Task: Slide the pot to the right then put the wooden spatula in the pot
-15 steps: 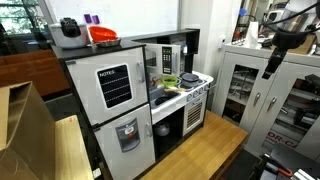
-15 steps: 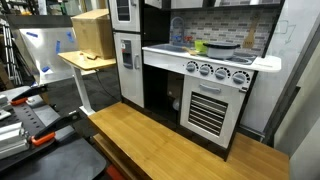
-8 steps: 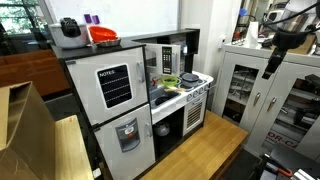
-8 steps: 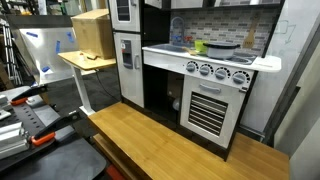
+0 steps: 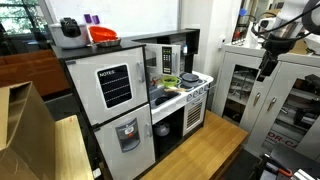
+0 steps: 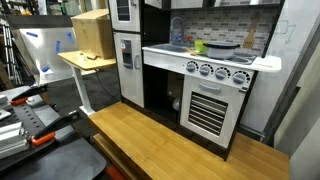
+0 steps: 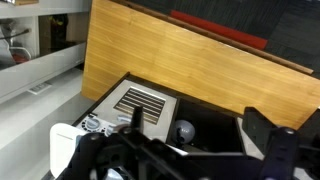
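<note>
The small silvery pot sits on the white toy stove top next to a green dish. It also shows in an exterior view, right of the green dish. I cannot make out the wooden spatula. My gripper hangs high in the air, well away from the toy kitchen and in front of a grey cabinet. In the wrist view the gripper is open and empty, looking down on the stove front from far above.
A toy fridge stands beside the stove, with a silver appliance and a red dish on top. A grey cabinet stands near my arm. A wooden platform lies before the kitchen. A round grey object lies in the open lower compartment.
My arm has swung a little toward the toy kitchen in the exterior view. The pot and dish have not moved.
</note>
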Controlling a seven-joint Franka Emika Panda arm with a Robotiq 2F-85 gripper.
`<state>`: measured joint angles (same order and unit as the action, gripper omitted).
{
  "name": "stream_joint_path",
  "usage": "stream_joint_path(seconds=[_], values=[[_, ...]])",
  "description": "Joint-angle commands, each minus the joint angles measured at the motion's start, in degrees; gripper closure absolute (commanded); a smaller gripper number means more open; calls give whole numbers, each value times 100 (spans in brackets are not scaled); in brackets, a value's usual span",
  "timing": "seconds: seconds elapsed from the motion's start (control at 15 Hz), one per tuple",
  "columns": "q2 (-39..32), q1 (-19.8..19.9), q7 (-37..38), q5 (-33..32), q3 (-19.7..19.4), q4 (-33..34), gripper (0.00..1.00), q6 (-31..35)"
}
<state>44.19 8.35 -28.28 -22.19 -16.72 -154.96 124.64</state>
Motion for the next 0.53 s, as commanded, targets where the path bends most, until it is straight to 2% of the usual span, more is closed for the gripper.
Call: stream_joint_path(seconds=[0.0, 0.27, 0.4, 0.47], values=[[-732, -268, -984, -115, -485, 244, 0, 928], [-1389, -731, -2379, 460, -840, 347, 0, 1991], [-1635, -1008, -3121, 874, -906, 460, 0, 1940], [-1437, -597, -2621, 796, -553, 252, 0, 1966]])
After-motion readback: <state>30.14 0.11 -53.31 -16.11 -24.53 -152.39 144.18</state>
